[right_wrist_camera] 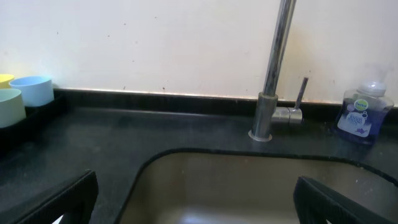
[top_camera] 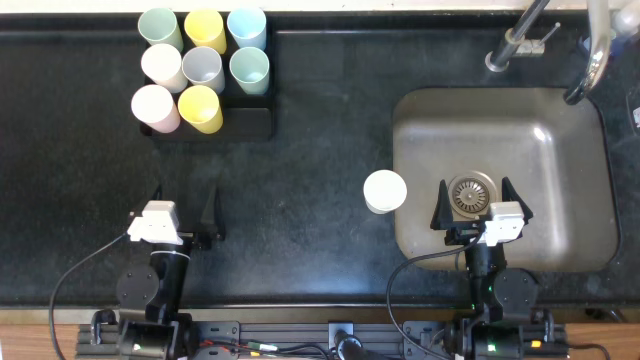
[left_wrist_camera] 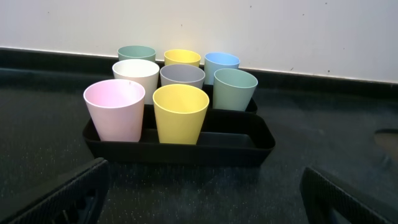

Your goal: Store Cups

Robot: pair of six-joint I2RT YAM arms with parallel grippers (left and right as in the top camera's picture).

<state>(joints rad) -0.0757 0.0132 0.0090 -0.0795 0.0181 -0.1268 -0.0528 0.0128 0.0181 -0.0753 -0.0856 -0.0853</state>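
Cup [top_camera: 384,190], just left of the wide-open right gripper [top_camera: 475,190], looks light, stiff, slippery; pinch across its rim.

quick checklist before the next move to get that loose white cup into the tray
1. White cup stands alone on the counter beside the sink, near the right gripper: ok
2. Right gripper fingers open, holding nothing: ok
3. Left gripper fingers open, holding nothing: ok
4. Tray has one free corner, beside the front yellow cup: ok
5. Counter between white cup and tray is bare: ok
6. White cup mouth up or down: cannot tell
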